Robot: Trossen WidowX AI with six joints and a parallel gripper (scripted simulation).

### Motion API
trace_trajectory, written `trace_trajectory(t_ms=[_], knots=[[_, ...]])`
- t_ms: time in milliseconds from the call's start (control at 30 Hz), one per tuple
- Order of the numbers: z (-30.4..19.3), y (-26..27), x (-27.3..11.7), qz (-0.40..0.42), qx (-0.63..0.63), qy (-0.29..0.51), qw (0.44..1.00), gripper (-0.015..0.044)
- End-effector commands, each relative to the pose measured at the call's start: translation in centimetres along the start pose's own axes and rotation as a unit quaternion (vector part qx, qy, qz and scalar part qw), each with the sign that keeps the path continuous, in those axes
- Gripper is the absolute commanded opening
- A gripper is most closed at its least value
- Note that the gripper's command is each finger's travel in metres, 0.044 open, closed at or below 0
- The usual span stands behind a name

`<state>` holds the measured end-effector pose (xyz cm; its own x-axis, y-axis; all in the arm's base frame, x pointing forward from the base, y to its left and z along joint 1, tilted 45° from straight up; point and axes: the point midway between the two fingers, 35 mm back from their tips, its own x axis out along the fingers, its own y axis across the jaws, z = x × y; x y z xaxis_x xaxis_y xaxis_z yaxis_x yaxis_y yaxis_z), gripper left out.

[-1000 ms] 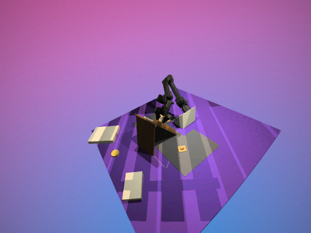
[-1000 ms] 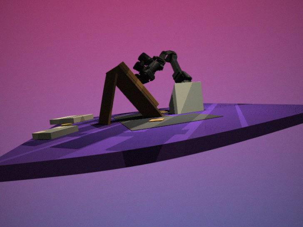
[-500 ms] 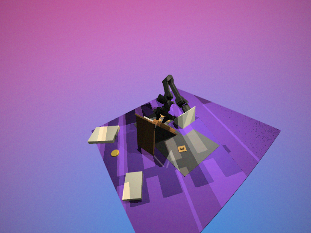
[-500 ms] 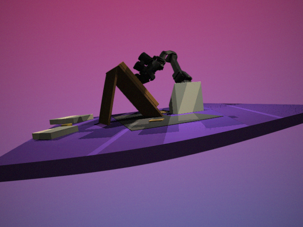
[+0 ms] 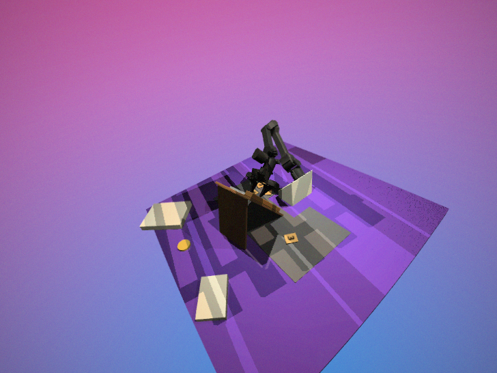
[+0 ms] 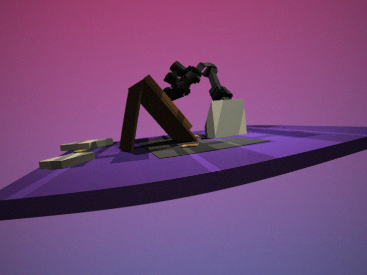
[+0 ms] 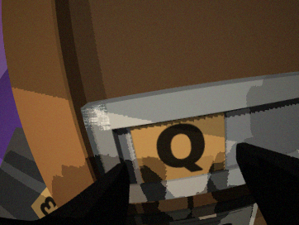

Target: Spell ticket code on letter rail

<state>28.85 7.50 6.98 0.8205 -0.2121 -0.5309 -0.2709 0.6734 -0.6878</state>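
A slanted brown board [image 5: 233, 218] [image 6: 160, 103] [image 7: 182, 29] carries a grey letter rail [image 7: 182, 102]. An orange tile marked Q [image 7: 178, 146] sits in the rail. My gripper [image 7: 182, 162] [image 5: 261, 186] [image 6: 174, 93] is at the board's upper face. Its dark fingers stand on either side of the Q tile with small gaps, open. An orange tile marked 3 [image 5: 291, 238] [image 6: 189, 145] [image 7: 46, 205] lies flat on the grey mat [image 5: 321, 229] [image 6: 237, 142].
A pale wedge-shaped block [image 5: 297, 188] [image 6: 226, 118] stands beside the board near the arm's base. Two flat pale slabs [image 5: 166, 214] [image 5: 211, 296] and an orange disc [image 5: 183, 244] lie on the purple counter [image 5: 381, 240], near its edges.
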Motion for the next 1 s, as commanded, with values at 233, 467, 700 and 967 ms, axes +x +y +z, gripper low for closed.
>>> trace_trajectory(t_ms=[233, 467, 700, 967], knots=[[0.1, 0.1, -0.8, -0.002, 0.002, 0.001, 1.0, 0.0295], [0.1, 0.2, -1.3, -0.002, 0.002, 0.001, 1.0, 0.0295], [0.1, 0.2, -1.7, -0.002, 0.002, 0.002, 1.0, 0.0295], [0.1, 0.2, -2.2, -0.002, 0.002, 0.002, 1.0, 0.0295]])
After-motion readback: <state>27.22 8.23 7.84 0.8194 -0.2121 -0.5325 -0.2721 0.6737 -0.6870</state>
